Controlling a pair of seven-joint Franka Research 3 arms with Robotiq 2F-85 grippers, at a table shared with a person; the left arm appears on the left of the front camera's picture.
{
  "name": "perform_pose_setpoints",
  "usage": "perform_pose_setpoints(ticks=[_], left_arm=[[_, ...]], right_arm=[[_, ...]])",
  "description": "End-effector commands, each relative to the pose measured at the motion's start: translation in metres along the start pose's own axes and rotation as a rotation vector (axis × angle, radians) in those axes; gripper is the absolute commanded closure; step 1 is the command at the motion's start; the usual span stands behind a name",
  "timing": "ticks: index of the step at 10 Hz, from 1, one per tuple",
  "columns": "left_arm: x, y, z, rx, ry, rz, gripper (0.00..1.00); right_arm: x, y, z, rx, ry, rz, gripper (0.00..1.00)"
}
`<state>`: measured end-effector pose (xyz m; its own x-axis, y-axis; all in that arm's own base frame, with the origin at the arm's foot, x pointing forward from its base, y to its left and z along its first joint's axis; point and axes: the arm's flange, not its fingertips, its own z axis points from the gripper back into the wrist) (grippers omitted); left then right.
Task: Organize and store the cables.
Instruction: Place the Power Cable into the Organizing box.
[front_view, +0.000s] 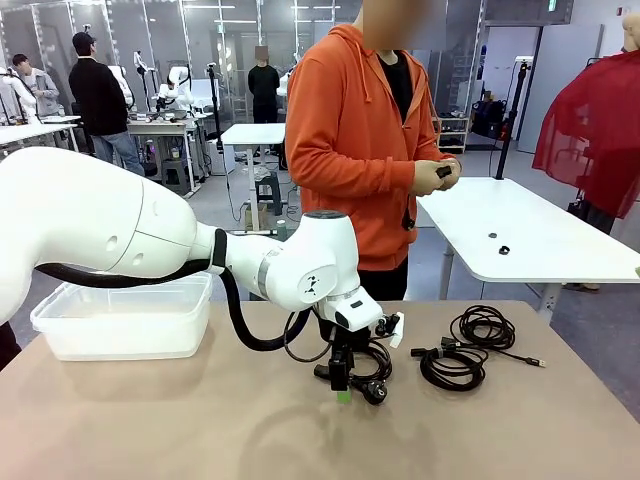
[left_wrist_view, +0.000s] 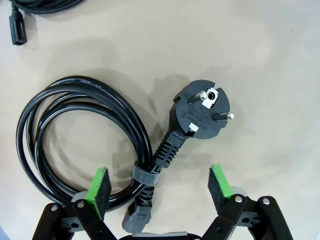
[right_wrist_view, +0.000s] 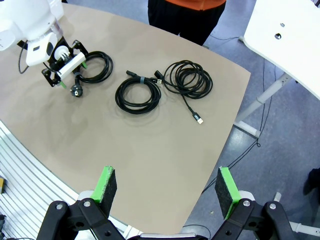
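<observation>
Jaws apart, our left gripper (left_wrist_view: 159, 174) straddles the power cable (left_wrist_view: 195, 117) at its strap (left_wrist_view: 145, 176), probably gathering coils together; right gripper (right_wrist_view: 166, 176) hangs open.

The room is a large, bright hall with a grey floor (front_view: 225, 200), where a tan table (front_view: 150, 420) stands in front, a wide white table (front_view: 540, 235) behind it at right, a smaller white table (front_view: 252, 133) farther back, and glass partitions (front_view: 190, 40) under long ceiling lamps (front_view: 235, 20).
</observation>
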<state>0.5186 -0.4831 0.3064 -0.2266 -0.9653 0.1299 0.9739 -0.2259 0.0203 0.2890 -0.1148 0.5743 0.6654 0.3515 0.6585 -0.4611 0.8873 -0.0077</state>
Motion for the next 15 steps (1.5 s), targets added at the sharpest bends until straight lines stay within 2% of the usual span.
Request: perform_pose_setpoints(ticks=[1,2,3,4,11,12,15], left_arm=[[0.0,0.002,0.001,-0.015,-0.013,-0.02,0.28],[0.001,0.001,0.001,-0.014,-0.02,-0.021,0.53],[0.002,0.001,0.002,-0.009,-0.021,-0.023,0.73],[0.002,0.001,0.004,-0.003,-0.018,-0.022,1.0],[0.003,-0.001,0.006,-0.016,-0.008,-0.008,1.0],[0.005,-0.003,0.014,-0.045,0.032,-0.015,0.89],[0.031,-0.007,0.091,-0.017,-0.006,-0.059,0.89]], right_arm=[[-0.001,-0.001,0.0,0.005,-0.003,0.003,0.0],[-0.001,-0.001,0.0,0.005,-0.003,0.003,0.0],[-0.001,-0.001,0.0,0.005,-0.003,0.003,0.0],[-0.001,-0.001,0.0,0.005,-0.003,0.003,0.0],[-0.001,-0.001,0.0,0.005,-0.003,0.003,0.0],[-0.001,-0.001,0.0,0.005,-0.003,0.003,0.0],[-0.001,-0.001,0.0,0.005,-0.003,0.003,0.0]])
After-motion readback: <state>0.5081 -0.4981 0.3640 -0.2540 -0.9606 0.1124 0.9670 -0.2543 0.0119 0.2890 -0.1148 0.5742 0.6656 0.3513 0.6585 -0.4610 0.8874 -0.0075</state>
